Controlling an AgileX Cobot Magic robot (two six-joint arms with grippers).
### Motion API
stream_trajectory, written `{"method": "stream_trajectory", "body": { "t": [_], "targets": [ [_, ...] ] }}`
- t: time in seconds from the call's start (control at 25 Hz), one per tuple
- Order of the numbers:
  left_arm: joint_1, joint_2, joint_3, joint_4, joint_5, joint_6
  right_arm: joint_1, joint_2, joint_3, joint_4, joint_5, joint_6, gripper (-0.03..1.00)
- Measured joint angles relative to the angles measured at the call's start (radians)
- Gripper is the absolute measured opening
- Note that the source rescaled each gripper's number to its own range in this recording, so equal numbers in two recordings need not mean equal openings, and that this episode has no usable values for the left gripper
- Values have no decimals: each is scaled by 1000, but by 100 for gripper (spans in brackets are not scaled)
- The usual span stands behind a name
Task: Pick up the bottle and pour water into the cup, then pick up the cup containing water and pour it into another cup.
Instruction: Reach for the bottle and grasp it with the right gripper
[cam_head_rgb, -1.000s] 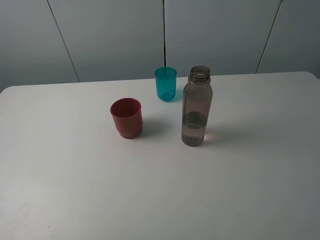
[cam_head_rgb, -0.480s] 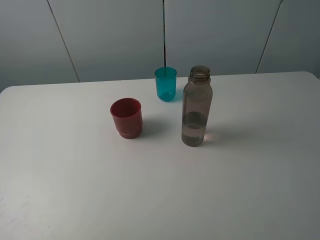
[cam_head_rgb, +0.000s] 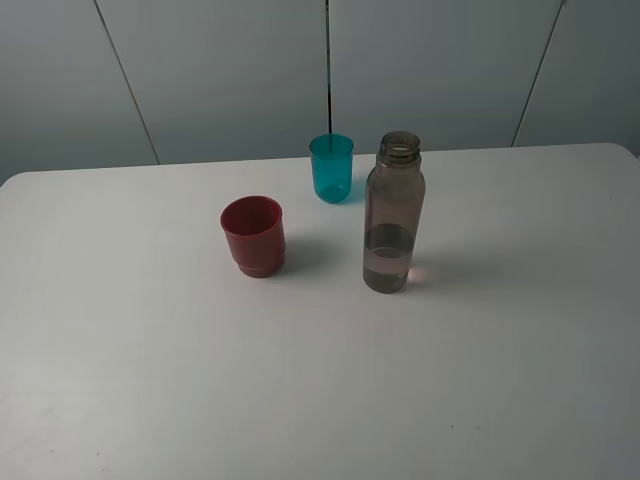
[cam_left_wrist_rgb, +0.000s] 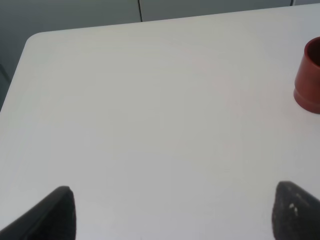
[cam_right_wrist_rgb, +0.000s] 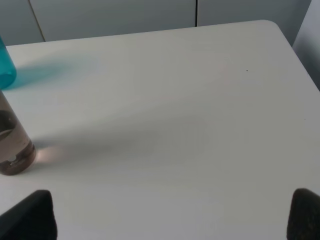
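Standing upright near the middle of the white table (cam_head_rgb: 520, 380), the bottle (cam_head_rgb: 393, 215) has the teal cup (cam_head_rgb: 331, 168) behind it by the far edge and the red cup (cam_head_rgb: 253, 235) to its left, none of them touching. Open tabletop spreads in front and to both sides. The left gripper (cam_left_wrist_rgb: 172, 215) and right gripper (cam_right_wrist_rgb: 170, 215) hover above the table, fingers spread wide, holding nothing.

White table (cam_head_rgb: 150, 400) before a grey panelled wall (cam_head_rgb: 220, 70), soft light.
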Motion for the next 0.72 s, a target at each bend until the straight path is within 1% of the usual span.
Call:
{"method": "stream_trajectory", "body": {
  "t": [0.72],
  "targets": [
    [0, 0, 0, 0, 0, 0, 0, 0, 0, 0, 0, 0, 100]
  ]
}}
